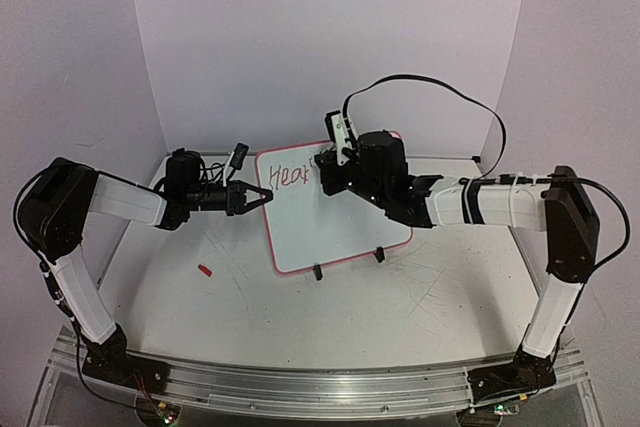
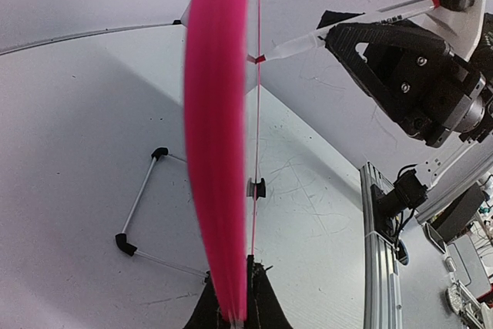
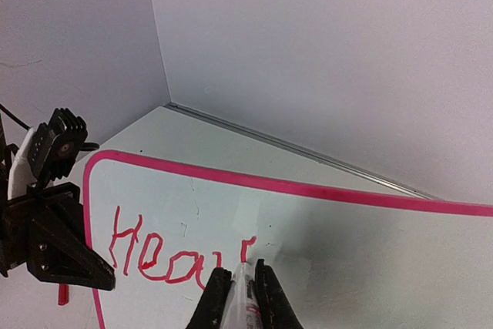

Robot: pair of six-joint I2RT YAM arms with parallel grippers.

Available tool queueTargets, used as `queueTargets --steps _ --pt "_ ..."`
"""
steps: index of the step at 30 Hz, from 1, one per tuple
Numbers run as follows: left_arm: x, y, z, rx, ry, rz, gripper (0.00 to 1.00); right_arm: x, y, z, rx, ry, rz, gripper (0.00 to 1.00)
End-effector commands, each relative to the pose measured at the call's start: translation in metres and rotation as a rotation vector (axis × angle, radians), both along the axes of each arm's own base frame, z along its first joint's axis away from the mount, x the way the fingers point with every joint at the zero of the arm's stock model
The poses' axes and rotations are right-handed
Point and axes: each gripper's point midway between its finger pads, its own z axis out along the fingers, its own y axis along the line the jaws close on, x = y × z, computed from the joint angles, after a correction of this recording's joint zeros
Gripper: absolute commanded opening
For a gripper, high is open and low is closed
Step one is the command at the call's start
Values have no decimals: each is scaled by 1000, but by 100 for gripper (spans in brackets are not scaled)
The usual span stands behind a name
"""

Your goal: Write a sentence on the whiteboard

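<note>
- small red piece (image 1: 204, 270) lies loose on the worktop (image 1: 200, 317), left of everything else; could be a pen cap, too small to tell
- left tool (image 1: 262, 197) is clenched on the left rim of the whiteboard (image 1: 335, 232); left wrist view shows the pink rim running straight out from between its fingers
- whiteboard is mid-worktop between the two arms, propped on its lower edge with two black clip feet (image 1: 317, 271) down on the worktop and the face turned toward the right arm
- handling, my read: thin, light, stiff panel with a slick face; it would slide or tip under pen pressure if not braced
- best hold is the rim, as now, on a side edge away from the writing; keep off the face, fresh ink likely smears
- red writing (image 3: 158, 256) reads roughly "Hear" along the top left of the board, so the sentence looks barely begun
- marker (image 2: 370, 21) has its tip touching the board just right of the last letter
- right tool (image 3: 241, 271) is closed around the marker barrel, with a finger on each side of it
- containers: none seen in any view
</note>
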Motion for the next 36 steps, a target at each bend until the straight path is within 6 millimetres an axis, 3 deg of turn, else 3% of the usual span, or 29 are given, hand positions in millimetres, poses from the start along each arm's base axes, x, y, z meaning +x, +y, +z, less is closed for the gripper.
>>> queueTargets --steps 1,14,19,23,28,32,36 --pt "15 3 15 29 -143 49 0 -4 -9 -3 3 24 -16 0" --pt "14 3 15 29 -141 48 0 -10 -19 -17 -7 53 -43 0" --pt "14 3 14 30 -139 48 0 -6 -33 -4 -12 15 -111 0" --pt "15 3 14 30 -140 48 0 -6 -37 19 11 -28 -121 0" --pt "14 3 15 30 -141 46 0 -24 -17 39 92 -36 33 0" --pt "14 3 15 29 -140 46 0 -18 3 28 81 -3 79 0" --pt "13 3 17 28 -144 47 0 -11 10 24 78 -1 79 0"
